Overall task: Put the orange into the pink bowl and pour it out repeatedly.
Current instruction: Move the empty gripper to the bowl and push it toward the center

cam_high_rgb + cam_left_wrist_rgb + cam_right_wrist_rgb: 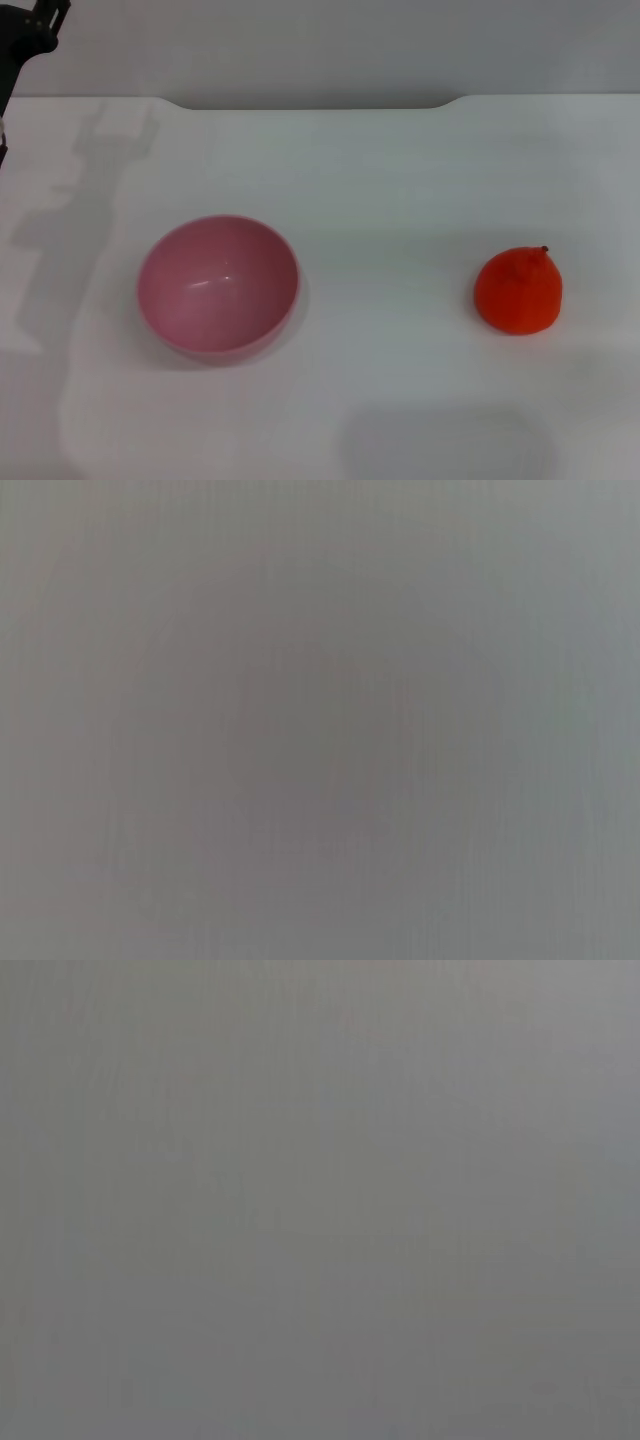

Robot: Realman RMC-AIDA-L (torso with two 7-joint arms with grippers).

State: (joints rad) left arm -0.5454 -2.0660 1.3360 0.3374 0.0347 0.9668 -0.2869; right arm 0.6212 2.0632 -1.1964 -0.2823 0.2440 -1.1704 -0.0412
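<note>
1. Progress check: judging from how things lie, this round hasn't started. The orange sits on the white table, not in the bowl, so the drop-in and the pour-out are both left to do.
2. The pink bowl is upright, mouth up, with nothing in it, just a glossy highlight on the inside wall.
3. The orange is well apart from the bowl, off toward the robot's right, stem nub up and leaning a bit.
4. The left arm only shows as a dark bit at the far corner on the robot's left, raised clear of the table and well away from both the bowl and the orange. Its fingers aren't visible, so I cannot tell if they're spread or clenched.
5. The right arm isn't in the head view at all. Both wrist views show only plain grey, so no fingers there to place anything against.
6. My guess: the right arm is the natural one for the orange, since the fruit lies on its side.
</note>
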